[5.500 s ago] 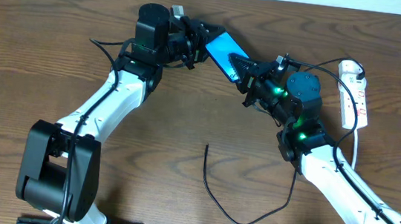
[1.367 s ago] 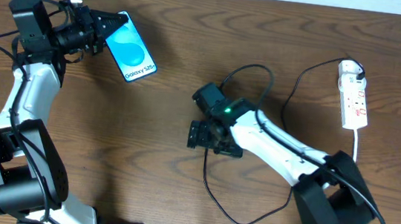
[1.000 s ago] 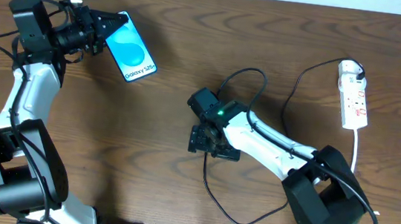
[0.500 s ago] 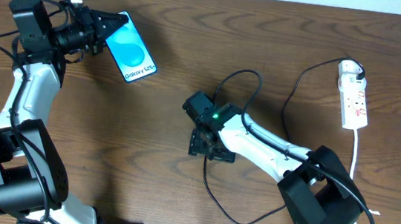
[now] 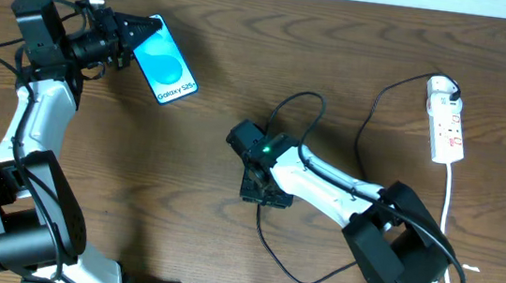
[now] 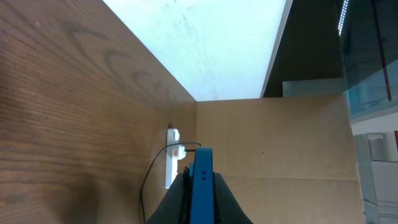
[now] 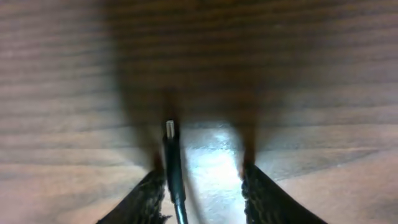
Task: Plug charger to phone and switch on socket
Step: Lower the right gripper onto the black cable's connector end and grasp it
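In the overhead view the phone (image 5: 169,60), blue screen up, hangs above the table at the far left, with my left gripper (image 5: 133,30) shut on its end. The left wrist view shows the phone (image 6: 203,186) edge-on between the jaws of the left gripper (image 6: 201,177). The charger (image 5: 300,278) is a thin black cable looping across the table's middle. My right gripper (image 5: 260,191) is down over its free end. In the right wrist view the plug tip (image 7: 170,129) lies against the left finger (image 7: 146,193), and the right gripper (image 7: 202,177) still shows a gap on the other side. The socket (image 5: 447,120) lies at the far right.
The socket's white cord (image 5: 450,195) runs down the right edge toward the front. A black cable loop (image 5: 300,99) arches behind the right arm. The left wrist view shows the socket (image 6: 171,158) far off, past the phone, near the table's end.
My right gripper has come down over the cable end and its jaws have opened around the plug tip. The left arm has carried the phone to the far left.
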{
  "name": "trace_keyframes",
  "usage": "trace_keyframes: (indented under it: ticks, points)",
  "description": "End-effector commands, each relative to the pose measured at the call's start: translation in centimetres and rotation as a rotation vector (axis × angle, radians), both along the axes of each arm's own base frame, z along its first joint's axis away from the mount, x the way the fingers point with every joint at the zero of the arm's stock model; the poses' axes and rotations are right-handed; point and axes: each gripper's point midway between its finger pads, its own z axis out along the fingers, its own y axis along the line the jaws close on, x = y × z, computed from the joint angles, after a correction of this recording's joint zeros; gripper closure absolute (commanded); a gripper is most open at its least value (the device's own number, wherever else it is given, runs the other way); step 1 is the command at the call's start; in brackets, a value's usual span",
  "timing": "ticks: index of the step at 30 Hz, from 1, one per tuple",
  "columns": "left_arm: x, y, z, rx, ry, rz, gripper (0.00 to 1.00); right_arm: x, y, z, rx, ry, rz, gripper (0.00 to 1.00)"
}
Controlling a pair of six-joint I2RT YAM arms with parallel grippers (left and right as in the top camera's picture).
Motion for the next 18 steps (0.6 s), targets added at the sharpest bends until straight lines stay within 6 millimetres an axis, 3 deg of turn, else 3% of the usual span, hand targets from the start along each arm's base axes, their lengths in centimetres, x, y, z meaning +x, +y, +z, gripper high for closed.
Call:
trace_keyframes:
  ticks: [1, 18]
  points:
    - [-0.70, -0.26, 1.41, 0.006, -0.043, -0.024, 0.92, 0.20, 0.15, -0.28, -0.005, 0.001, -0.012, 0.63]
    - [-0.70, -0.26, 1.39, 0.005, -0.043, -0.024, 0.93, 0.29, 0.31, -0.29, 0.002, -0.003, -0.012, 0.76]
